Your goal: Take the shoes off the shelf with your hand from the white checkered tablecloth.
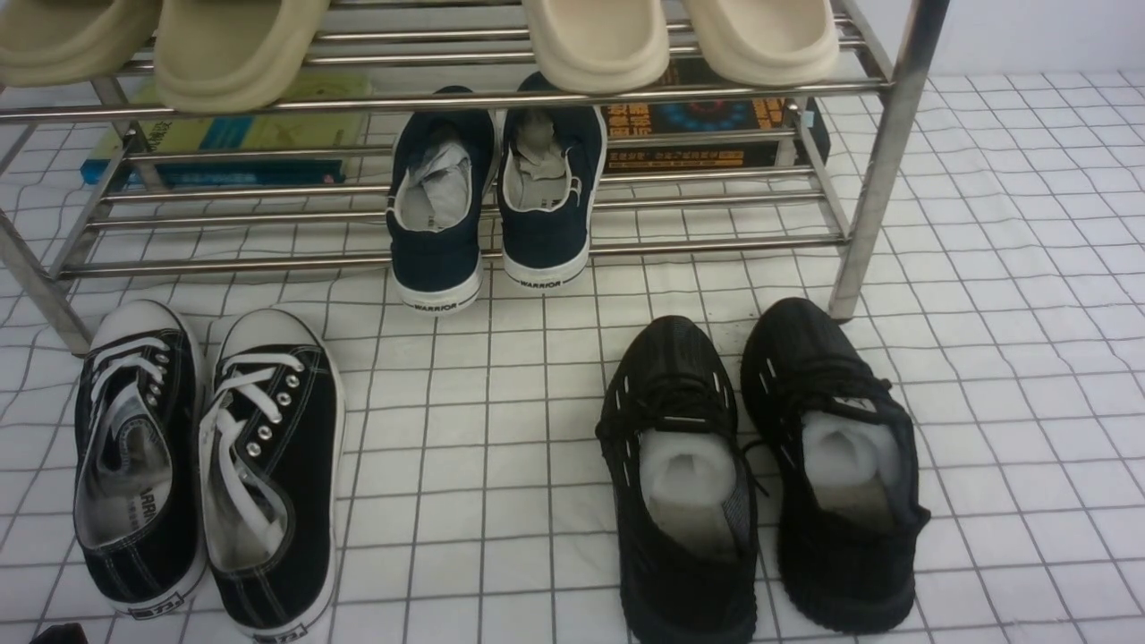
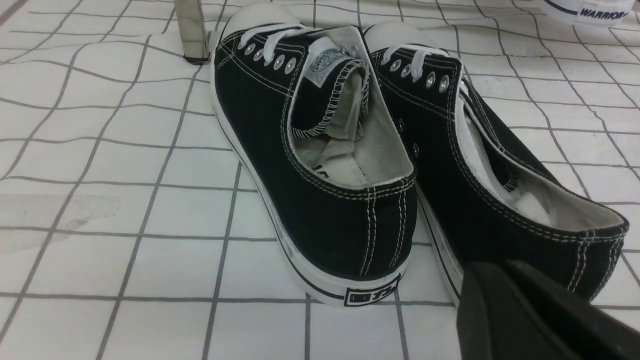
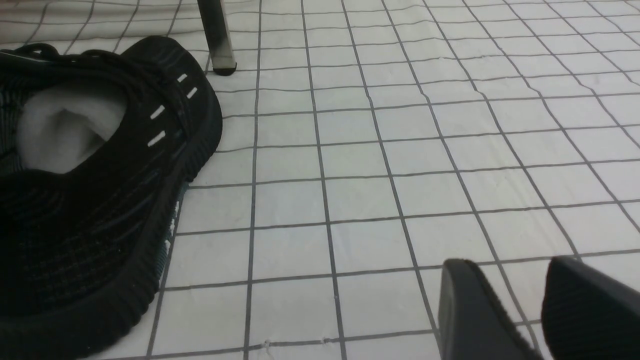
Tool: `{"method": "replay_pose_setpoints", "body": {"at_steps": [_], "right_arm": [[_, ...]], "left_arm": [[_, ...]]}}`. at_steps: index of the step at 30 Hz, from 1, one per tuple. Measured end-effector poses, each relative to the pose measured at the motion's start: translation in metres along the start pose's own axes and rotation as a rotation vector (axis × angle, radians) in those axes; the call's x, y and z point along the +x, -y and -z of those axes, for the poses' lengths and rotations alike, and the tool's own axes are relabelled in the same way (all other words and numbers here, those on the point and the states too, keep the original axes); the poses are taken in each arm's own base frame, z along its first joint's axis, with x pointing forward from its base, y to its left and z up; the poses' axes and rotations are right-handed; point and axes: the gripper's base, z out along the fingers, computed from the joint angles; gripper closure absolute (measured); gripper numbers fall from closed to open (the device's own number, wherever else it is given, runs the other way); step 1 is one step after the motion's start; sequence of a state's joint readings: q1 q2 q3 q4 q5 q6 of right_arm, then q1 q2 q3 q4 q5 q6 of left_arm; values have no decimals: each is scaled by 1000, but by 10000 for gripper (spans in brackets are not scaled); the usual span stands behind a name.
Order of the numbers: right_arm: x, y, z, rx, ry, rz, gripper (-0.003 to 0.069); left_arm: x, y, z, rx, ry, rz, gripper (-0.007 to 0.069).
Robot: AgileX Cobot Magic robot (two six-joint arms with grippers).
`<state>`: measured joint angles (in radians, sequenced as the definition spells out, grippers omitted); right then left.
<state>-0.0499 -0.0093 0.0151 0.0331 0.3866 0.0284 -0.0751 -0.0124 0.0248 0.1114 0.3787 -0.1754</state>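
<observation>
The pair of black canvas sneakers (image 1: 206,474) with white laces stands on the white checkered tablecloth (image 1: 501,447) at the front left, toes toward the chrome shelf (image 1: 447,97). In the left wrist view the pair (image 2: 320,200) is close up, heels toward the camera. My left gripper (image 2: 500,272) is just behind the heel of one sneaker, with its fingers together and nothing between them. My right gripper (image 3: 510,280) is open and empty, low over bare cloth to the right of the all-black knit sneakers (image 3: 100,200).
A navy WARRIOR pair (image 1: 492,206) sits on the shelf's lower tier, heels overhanging. Beige slippers (image 1: 233,54) lie on the upper tier. Books (image 1: 707,125) lie under the shelf. The black knit pair (image 1: 760,474) stands front right. Shelf legs (image 1: 881,161) stand nearby.
</observation>
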Motion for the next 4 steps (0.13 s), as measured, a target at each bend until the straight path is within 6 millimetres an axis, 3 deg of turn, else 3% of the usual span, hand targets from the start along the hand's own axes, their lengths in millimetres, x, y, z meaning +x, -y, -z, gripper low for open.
{"method": "replay_pose_setpoints", "body": {"at_steps": [4], "right_arm": [[0,0,0,0,0,0,420]], "left_arm": [[0,0,0,0,0,0,582]]}}
